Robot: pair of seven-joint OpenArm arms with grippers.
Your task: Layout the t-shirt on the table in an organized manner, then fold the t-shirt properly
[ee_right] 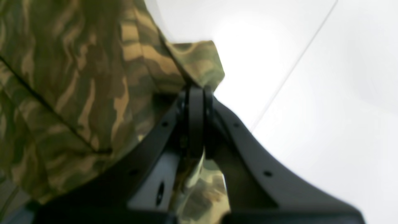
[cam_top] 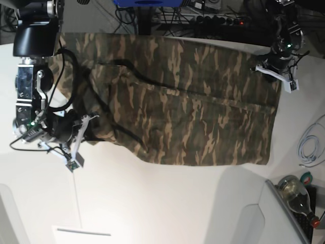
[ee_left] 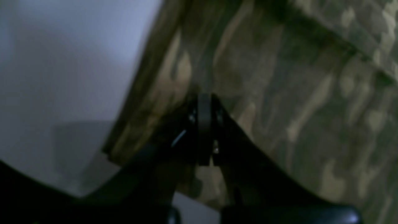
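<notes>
t-shirt: the camo t-shirt (cam_top: 183, 101) was spread across the far half of the white tabletop (cam_top: 162, 203), mostly flat but bunched and rucked up at the 9 o'clock end in the base view.

right arm: the right gripper (ee_right: 196, 93) had its jaws closed, pinching a corner fold of the cloth. In the base view that was down around 8 o'clock of the shirt, right where it was crumpled.

left arm: the left gripper (ee_left: 203, 99) also had its jaws clamped shut, cloth squeezed between them, up at the 2 o'clock corner of the shirt in the base view. That wrist view was dark and blurry, so I couldn't tell how many layers it had.

stage: my guess is this was the layout part, both ends held, ready to stretch it out.

what could go wrong: honestly both grips looked thin, just an edge of fabric. Pull the ends apart too hard and one corner could slip out, and that side flops back into a heap. The bunched end might also mean the right jaws grabbed two layers, so the stretch would drag a hidden fold along instead of flattening it.
</notes>
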